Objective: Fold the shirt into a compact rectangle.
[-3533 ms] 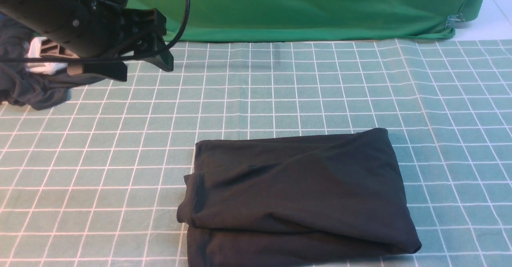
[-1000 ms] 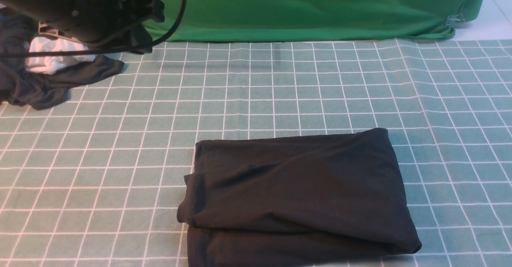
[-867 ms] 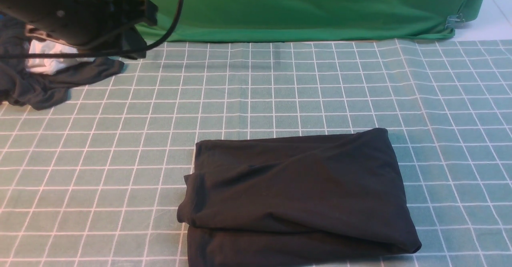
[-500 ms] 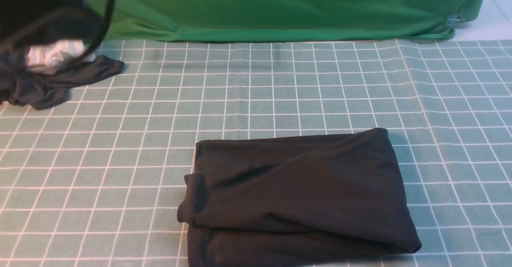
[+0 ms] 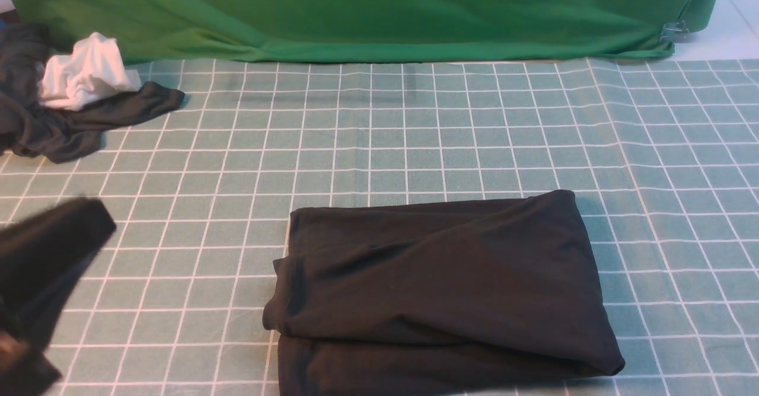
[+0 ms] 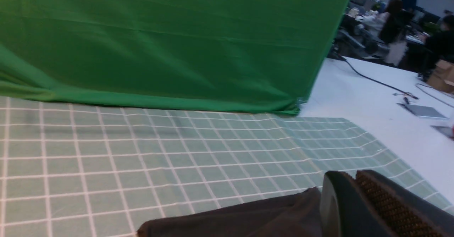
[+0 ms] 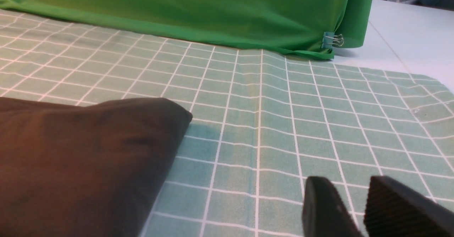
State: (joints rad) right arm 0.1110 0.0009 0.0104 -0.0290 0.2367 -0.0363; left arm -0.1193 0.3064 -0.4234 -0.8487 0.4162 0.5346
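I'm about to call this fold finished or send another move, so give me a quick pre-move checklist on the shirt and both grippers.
1. Shirt folded into a compact, roughly rectangular bundle: ok, though its left edge shows uneven layers.
2. Shirt free of either gripper: ok; nothing grips it in any view.
3. Left gripper empty: ok; fingers nearly together, nothing between them.
4. Right gripper empty: ok; it sits over bare tablecloth beside the shirt, with a narrow gap.
5. Dark grey garment and white cloth apart from the shirt: ok; they lie at the far left.
6. Left arm settled: not yet; it is blurred in the front view.
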